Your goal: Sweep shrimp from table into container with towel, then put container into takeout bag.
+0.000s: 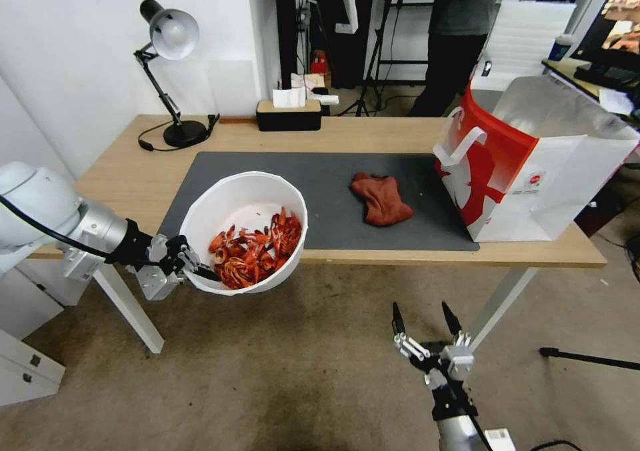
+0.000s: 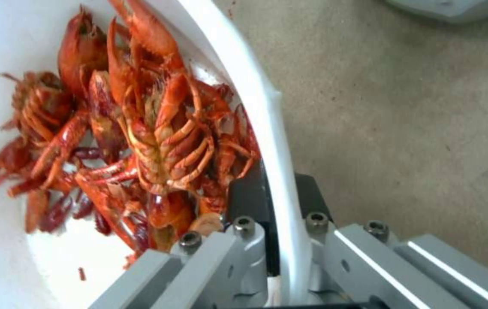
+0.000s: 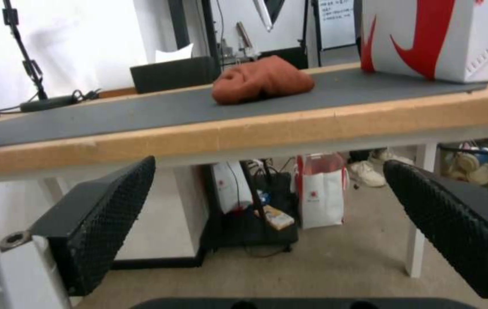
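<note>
White plastic bowl (image 1: 248,201), held clear of the surface (image 1: 127,177) at its front edge, over the floor. The left pincer (image 1: 195,269) is clamped on the bowl's near rim; the left wrist view shows one finger inside the wall and one outside. The bowl tilts slightly toward that grip.

Contents: the shrimp (image 1: 255,249) lie heaped in the lower part of the bowl, against the wall nearest the pincer. No shrimp are seen left on the grey mat (image 1: 320,191).

Step in hand: sweeping appears complete; the bowl is being carried, bagging not yet done.

The towel (image 1: 381,199) lies crumpled on the mat, near the bag (image 1: 527,164) but apart from it. The bag stands upright at the right end of the surface, mouth open, foil lining visible; what it holds cannot be told.

The right pincer (image 1: 427,319) is held level in front of the surface edge, fingers apart, empty.

Next move, in my judgement: carry the bowl level across to the bag mouth and lower it past the handles without spilling.
</note>
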